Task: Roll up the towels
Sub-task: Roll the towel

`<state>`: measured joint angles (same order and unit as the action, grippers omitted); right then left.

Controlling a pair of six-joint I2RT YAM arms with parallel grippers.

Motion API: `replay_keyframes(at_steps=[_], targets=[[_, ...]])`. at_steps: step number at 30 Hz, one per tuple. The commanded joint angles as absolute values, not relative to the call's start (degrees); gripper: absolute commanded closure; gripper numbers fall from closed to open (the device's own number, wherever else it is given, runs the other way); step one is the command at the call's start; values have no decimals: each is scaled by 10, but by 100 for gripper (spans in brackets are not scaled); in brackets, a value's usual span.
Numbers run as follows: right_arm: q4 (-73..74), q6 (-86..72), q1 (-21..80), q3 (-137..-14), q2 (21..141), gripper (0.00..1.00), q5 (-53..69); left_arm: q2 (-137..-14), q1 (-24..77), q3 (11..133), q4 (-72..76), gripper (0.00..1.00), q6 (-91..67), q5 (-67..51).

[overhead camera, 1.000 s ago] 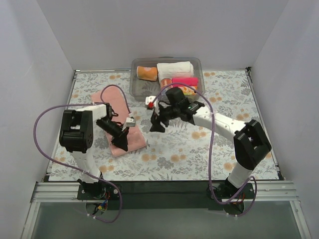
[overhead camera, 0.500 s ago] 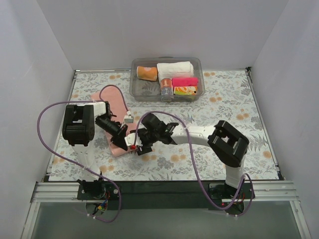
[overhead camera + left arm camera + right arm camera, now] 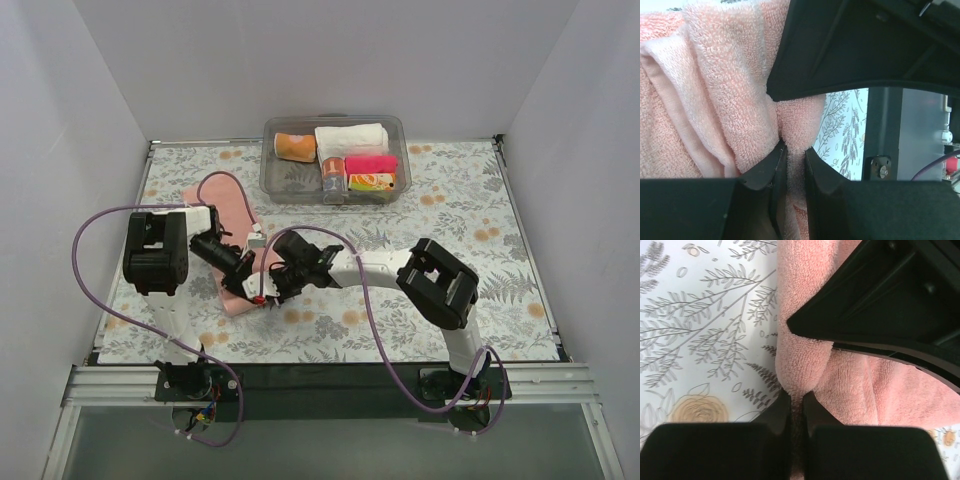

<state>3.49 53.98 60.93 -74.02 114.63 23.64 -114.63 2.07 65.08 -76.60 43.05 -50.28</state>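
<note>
A salmon-pink terry towel (image 3: 215, 200) lies as a folded strip on the flowered table, left of centre. My left gripper (image 3: 247, 288) is shut on a pinch of pile at its near end (image 3: 725, 90); the grip shows in the left wrist view (image 3: 792, 150). My right gripper (image 3: 266, 292) is right beside it, shut on the same bunched edge (image 3: 805, 355), as the right wrist view (image 3: 796, 395) shows. Each wrist view has the other gripper's black body just above the towel. A small red, white and teal patterned cloth (image 3: 333, 178) stands rolled in the bin.
A clear plastic bin (image 3: 270, 180) at the back centre holds an orange roll (image 3: 295, 146), a white rolled towel (image 3: 350, 137) and a hot-pink roll (image 3: 370, 162). A purple cable (image 3: 225, 177) loops over the towel's far end. White walls enclose the table.
My right arm swung from beside the bin down and left to the towel's near end, and its jaws shut on the pink edge. The left gripper kept its grip and barely moved.
</note>
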Motion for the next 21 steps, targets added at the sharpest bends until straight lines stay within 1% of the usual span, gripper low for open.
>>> replay_keyframes(at_steps=[1, 4, 5, 7, 8, 9, 12, 18, 19, 21], targets=[[184, 500, 604, -769, 1151, 99, 297, -1139, 19, 635, -724, 89, 453, -469], [230, 475, 599, -789, 1151, 99, 341, -1115, 16, 630, -727, 84, 438, -489], [237, 455, 596, -794, 1155, 99, 349, -1087, 9, 628, -725, 79, 425, -505], [255, 437, 588, -814, 1171, 99, 371, -1059, 1, 624, -719, 74, 411, -517], [261, 423, 585, -823, 1179, 99, 376, -1047, -23, 623, -715, 72, 396, -526], [273, 416, 581, -840, 1194, 99, 381, -1022, -32, 623, -709, 67, 389, -532], [291, 390, 569, -867, 1219, 99, 398, -987, -70, 627, -689, 62, 360, -537], [339, 345, 548, -941, 1256, 99, 444, -932, -165, 654, -650, 60, 326, -539], [346, 330, 546, -955, 1263, 99, 456, -896, -171, 652, -644, 55, 330, -534], [357, 311, 541, -982, 1281, 99, 467, -850, -174, 631, -628, 54, 344, -516]])
